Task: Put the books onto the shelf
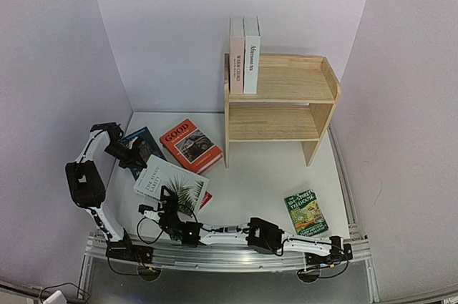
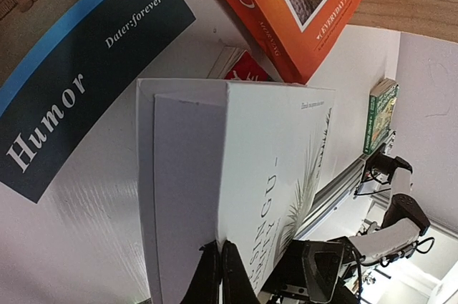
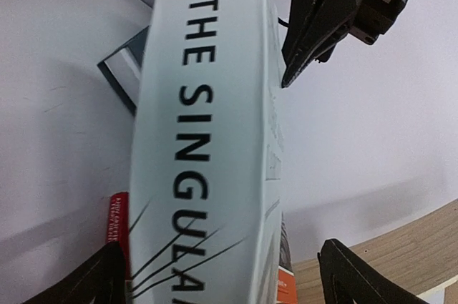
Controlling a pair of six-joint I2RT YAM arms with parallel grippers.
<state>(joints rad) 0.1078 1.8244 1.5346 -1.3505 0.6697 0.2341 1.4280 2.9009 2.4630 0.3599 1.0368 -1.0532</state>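
A white palm-leaf book (image 1: 172, 184) (image 2: 279, 168) (image 3: 207, 146) lies at the front left, resting on a red book (image 1: 206, 201) (image 3: 119, 225). My right gripper (image 1: 169, 202) (image 3: 232, 279) is open and straddles the white book's spine, with a gap on its right side. My left gripper (image 1: 147, 163) (image 2: 220, 265) is shut, its tips against the same book's far edge. An orange "GOOD" book (image 1: 189, 145) (image 2: 286, 3) and a dark blue "Humor" book (image 1: 143, 141) (image 2: 71, 82) lie flat behind. A green "Treehouse" book (image 1: 305, 212) (image 2: 381, 114) lies front right. The wooden shelf (image 1: 286, 96) carries two upright books (image 1: 244, 54) on its top tier.
White walls close in the table on three sides. A metal rail (image 1: 229, 255) runs along the near edge, and the right arm (image 1: 265, 236) lies stretched along it. The shelf's lower tier (image 1: 275, 124) has no books in it.
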